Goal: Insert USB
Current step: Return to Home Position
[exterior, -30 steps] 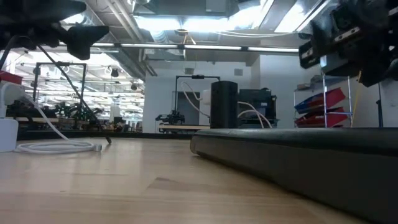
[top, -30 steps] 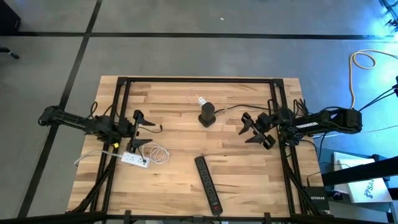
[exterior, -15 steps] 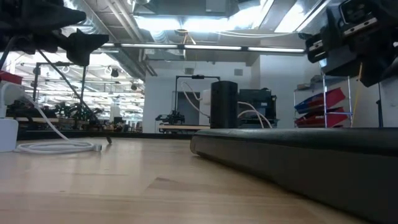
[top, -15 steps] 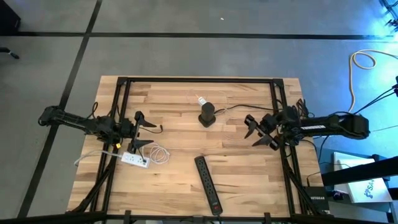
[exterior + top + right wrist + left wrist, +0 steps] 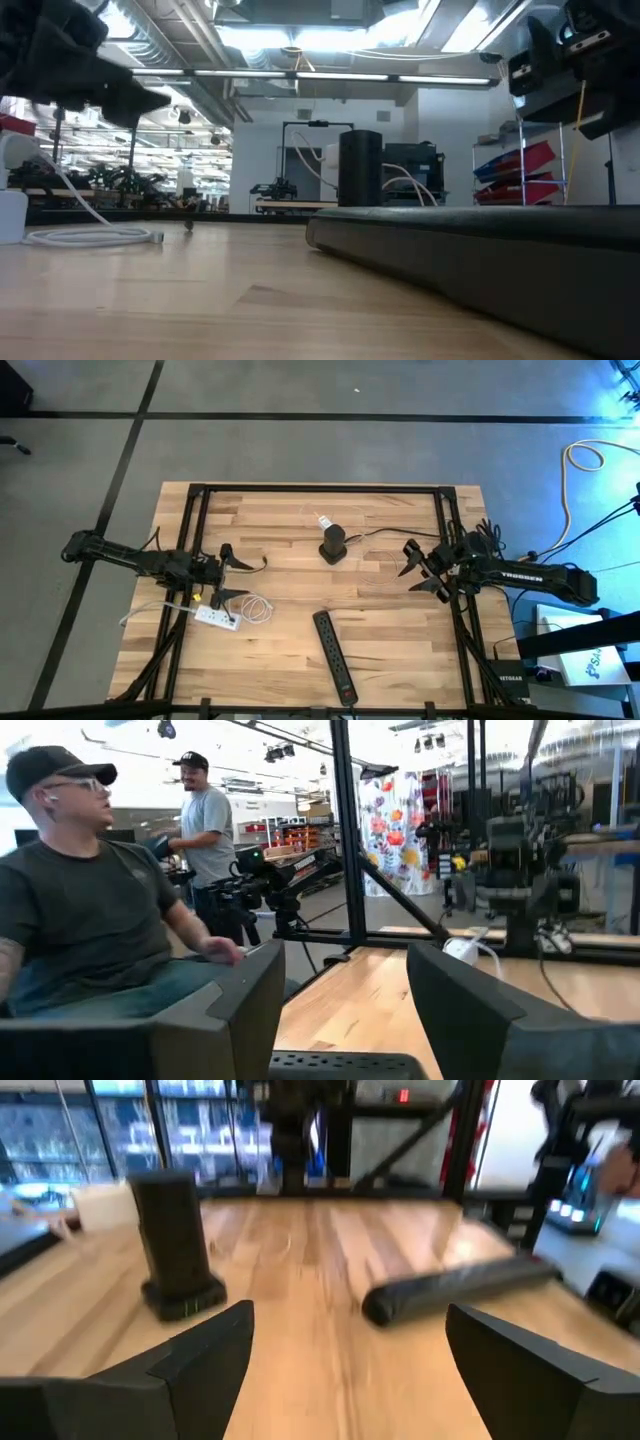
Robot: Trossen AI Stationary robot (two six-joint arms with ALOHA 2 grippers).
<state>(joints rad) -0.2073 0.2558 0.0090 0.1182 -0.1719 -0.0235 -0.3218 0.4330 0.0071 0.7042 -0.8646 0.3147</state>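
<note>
A white charger block (image 5: 215, 616) lies on the wooden table near the left, its white USB cable (image 5: 256, 607) coiled beside it; the cable's end (image 5: 158, 237) rests on the wood. A black upright hub (image 5: 333, 545) stands at mid-table with a small white piece (image 5: 322, 521) behind it. My left gripper (image 5: 240, 580) hangs open just above the charger's far side, pointing toward the hub (image 5: 178, 1245). My right gripper (image 5: 412, 569) is open near the table's right edge, raised, with nothing between its fingers (image 5: 250, 995).
A black power strip (image 5: 336, 660) lies slantwise near the front edge, filling the low view's foreground (image 5: 480, 240). Bare wood lies between the two grippers. In the right wrist view, two people (image 5: 90, 910) are beyond the table's left side.
My right gripper has drawn back toward the table's right edge and risen slightly, still open. My left gripper has turned slightly, now nearly level, and sunk a little, its fingertips now reaching farther toward mid-table. No object has moved.
</note>
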